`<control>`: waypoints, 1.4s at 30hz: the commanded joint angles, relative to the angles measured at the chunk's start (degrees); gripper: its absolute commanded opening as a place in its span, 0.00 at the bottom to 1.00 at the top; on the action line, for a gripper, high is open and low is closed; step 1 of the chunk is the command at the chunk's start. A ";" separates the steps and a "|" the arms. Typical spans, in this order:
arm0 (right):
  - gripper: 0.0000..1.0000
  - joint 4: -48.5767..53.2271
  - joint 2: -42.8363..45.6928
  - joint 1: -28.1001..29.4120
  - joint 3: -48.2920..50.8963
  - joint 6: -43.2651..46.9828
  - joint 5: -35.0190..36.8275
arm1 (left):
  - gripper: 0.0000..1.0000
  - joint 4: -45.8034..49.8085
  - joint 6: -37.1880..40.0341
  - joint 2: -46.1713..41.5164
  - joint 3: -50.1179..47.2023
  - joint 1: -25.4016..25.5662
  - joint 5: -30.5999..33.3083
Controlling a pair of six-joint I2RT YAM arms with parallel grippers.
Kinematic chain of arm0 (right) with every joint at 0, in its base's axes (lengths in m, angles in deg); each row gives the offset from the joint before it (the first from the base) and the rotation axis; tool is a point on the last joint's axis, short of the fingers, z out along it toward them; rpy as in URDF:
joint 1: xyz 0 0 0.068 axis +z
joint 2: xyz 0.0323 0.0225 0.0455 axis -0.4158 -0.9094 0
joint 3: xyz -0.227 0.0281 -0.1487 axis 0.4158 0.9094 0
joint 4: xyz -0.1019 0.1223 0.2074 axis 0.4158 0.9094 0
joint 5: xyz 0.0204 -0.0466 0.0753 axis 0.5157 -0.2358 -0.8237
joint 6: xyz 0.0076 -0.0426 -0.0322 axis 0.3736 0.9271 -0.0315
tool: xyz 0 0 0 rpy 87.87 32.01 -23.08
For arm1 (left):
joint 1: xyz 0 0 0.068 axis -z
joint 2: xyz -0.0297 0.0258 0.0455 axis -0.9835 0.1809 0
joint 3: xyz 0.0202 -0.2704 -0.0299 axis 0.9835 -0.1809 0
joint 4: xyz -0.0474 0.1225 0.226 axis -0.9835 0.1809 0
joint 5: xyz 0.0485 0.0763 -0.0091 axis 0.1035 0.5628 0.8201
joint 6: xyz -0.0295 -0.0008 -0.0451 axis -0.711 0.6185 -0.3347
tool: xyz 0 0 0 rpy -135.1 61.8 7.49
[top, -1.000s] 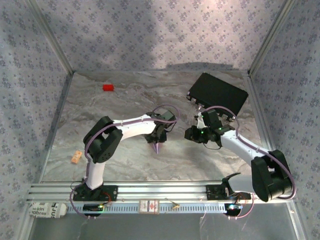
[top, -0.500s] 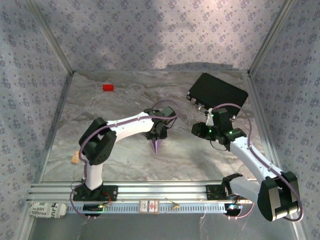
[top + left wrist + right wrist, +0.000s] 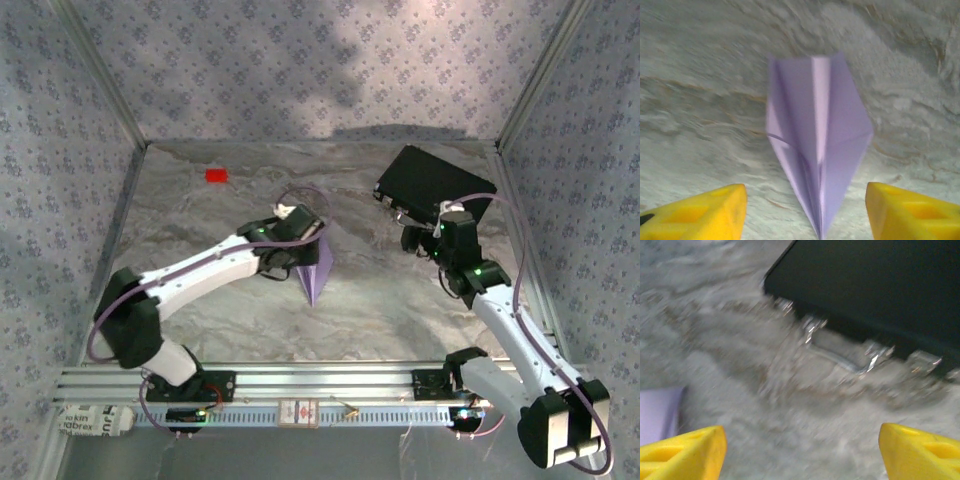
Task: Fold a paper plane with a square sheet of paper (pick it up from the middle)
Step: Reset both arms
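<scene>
The paper plane (image 3: 317,270) lies flat on the grey table (image 3: 380,320), near the middle, with its pointy nose toward the arms. The left gripper (image 3: 300,258) is right by it. Its yellow fingers (image 3: 700,210) are apart and do not touch the paper. The right gripper (image 3: 420,238) is off to the right, close to the black case (image 3: 435,185). Its fingers (image 3: 920,450) are spread wide and hold nothing. A small red block (image 3: 216,175) sits far back on the left.

black case (image 3: 880,285) blurred, paper plane (image 3: 657,412) cropped at left
</scene>
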 commanded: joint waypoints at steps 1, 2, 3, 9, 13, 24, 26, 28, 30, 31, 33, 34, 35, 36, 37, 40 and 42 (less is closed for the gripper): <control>0.99 -10.65 -2.47 -0.61 5.00 9.96 14.60 | 0.84 -8.94 9.24 -6.26 -8.08 -4.25 6.60; 0.99 -12.98 -3.64 -1.45 5.85 11.12 15.76 | 0.94 -11.23 11.07 -8.50 -10.78 -6.21 7.20; 0.99 -15.15 -4.84 -2.36 6.72 11.90 16.25 | 0.99 -13.36 12.49 -10.45 -13.40 -8.00 7.34; 0.98 -39.33 -13.24 -7.51 15.31 17.12 7.06 | 1.00 -27.63 21.63 -20.91 -27.84 -23.52 5.35; 0.96 -44.20 -19.77 -7.62 14.56 22.13 2.44 | 1.00 -36.67 27.29 -24.33 -34.97 -33.22 3.15; 0.96 -63.76 -25.84 -12.62 22.42 24.96 -7.42 | 1.00 -57.53 38.64 -15.46 -40.93 -44.24 -3.92; 0.95 -64.76 -27.09 -13.13 22.37 24.04 -6.50 | 1.00 -63.22 38.10 -11.35 -42.33 -45.20 -6.17; 0.93 -69.93 -32.10 -13.68 22.50 23.04 -5.85 | 1.00 -64.53 38.25 -8.99 -41.74 -45.39 -7.21; 0.98 -65.26 -32.73 -13.60 19.75 22.09 -3.06 | 1.00 -66.93 39.08 -7.80 -41.69 -45.52 -8.16; 0.99 -61.17 -31.90 -14.47 18.21 21.09 -3.82 | 1.00 -69.04 39.24 -7.35 -42.06 -45.71 -8.08; 0.99 -61.05 -32.81 -14.63 17.33 19.03 0.30 | 1.00 -71.34 40.57 -6.45 -42.20 -46.24 -8.98; 0.99 -61.46 -32.97 -15.06 17.49 18.56 0.37 | 1.00 -72.25 41.26 -6.04 -42.18 -46.50 -9.62; 0.99 -61.51 -32.98 -15.04 17.42 18.41 0.75 | 1.00 -73.52 42.14 -5.53 -42.36 -46.74 -10.57; 0.99 -61.18 -32.84 -15.06 17.42 18.39 0.81 | 1.00 -76.01 42.91 -4.55 -43.04 -47.16 -12.07; 0.99 -61.74 -33.08 -15.01 17.50 18.44 0.92 | 1.00 -78.87 42.80 -2.93 -43.89 -47.80 -13.13; 0.99 -61.17 -32.91 -15.05 17.33 18.38 0.84 | 1.00 -91.04 42.22 4.65 -45.91 -49.31 -16.30; 0.99 -60.65 -32.75 -15.65 17.21 18.18 -0.35 | 1.00 -83.66 41.62 2.89 -43.83 -49.38 -15.52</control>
